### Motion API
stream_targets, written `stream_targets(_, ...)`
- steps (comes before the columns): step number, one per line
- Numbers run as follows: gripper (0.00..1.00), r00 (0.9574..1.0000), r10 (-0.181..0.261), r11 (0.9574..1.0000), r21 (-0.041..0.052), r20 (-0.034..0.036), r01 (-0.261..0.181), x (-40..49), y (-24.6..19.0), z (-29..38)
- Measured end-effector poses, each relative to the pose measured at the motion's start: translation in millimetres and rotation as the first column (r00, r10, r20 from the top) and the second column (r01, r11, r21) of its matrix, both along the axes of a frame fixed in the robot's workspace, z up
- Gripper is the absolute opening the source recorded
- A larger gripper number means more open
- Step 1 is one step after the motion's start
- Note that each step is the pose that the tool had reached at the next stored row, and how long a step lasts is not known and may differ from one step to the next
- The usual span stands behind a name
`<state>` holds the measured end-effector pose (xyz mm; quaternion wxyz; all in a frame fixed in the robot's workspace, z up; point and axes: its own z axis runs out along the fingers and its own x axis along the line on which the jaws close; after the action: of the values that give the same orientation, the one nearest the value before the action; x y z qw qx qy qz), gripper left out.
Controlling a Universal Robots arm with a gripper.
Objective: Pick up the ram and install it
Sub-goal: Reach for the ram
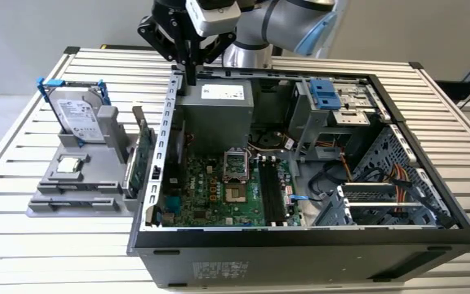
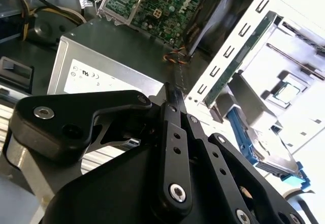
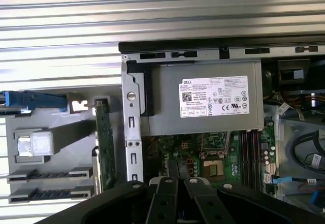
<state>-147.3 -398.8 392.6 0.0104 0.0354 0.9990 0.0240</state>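
Hovers with the gripper [image 1: 191, 66] over the far corner of the case [image 1: 300, 257] on the exterior view's left, just above the grey metal power box [image 1: 218, 107]. Seems to clamp nothing between fingers pressed together. The ram is likely light, stiff and flat; probably cracks or scratches easily. Best to hold by the long bare edges, never the tiny chips.

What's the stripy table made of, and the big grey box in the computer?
The table looks like bare metal, probably aluminium: pale ribbed slats with a dull shine. The power supply box is likely sheet metal: flat, matte grey sides with a white sticker.
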Motion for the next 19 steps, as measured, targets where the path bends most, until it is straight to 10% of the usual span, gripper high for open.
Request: stream_targets(19, 0.0, 1.0, 0.0, 1.0, 0.0, 0.0, 0.0, -12.3, 0.0, 0.0)
